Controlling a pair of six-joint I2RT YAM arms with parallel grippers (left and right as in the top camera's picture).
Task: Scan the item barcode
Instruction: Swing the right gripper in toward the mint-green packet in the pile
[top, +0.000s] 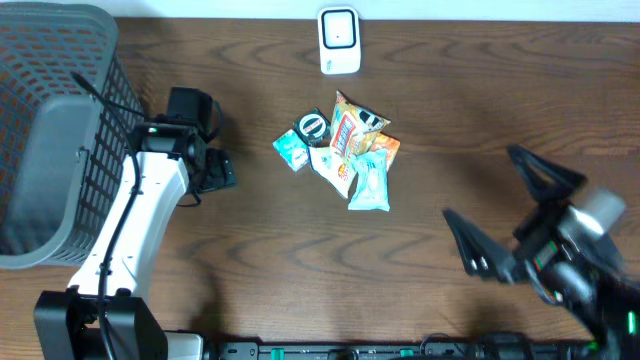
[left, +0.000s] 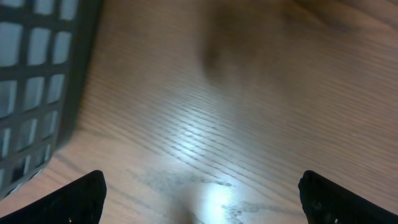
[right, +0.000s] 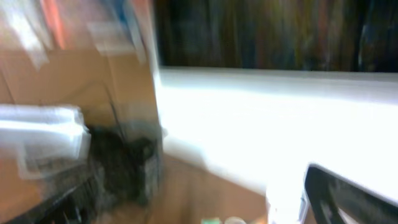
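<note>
The left gripper's (left: 205, 204) two dark fingers (left: 78, 199) fill the bottom corners of the left wrist view. They are spread wide, with only bare table (left: 249, 112) between them. The grey mesh wall of the basket (left: 37, 81) stands at the left edge of that view, just beside the gripper. From overhead, the left arm (top: 140, 215) runs up from the bottom left edge. Its gripper hangs over the wood between the basket and the packets (top: 335, 165), holding nothing.

The right gripper (top: 480, 185) is at the lower right of the table, tilted. Its jaws are splayed in a broad V with the tips toward the upper left, and they pinch nothing. The right wrist view is heavily blurred: one dark finger (right: 348, 196) shows at the lower right, and the rest cannot be made out.

The packets lie in a small heap at the middle of the table, touching and partly overlapping. A yellow packet (top: 352, 125) is at the back, a blue packet (top: 368, 185) at the front and a green packet (top: 291, 148) on the left. Their barcodes are too small to tell. Both grippers are well apart from the heap. The white scanner (top: 339, 40) stands at the far edge, beyond the heap and apart from it.
</note>
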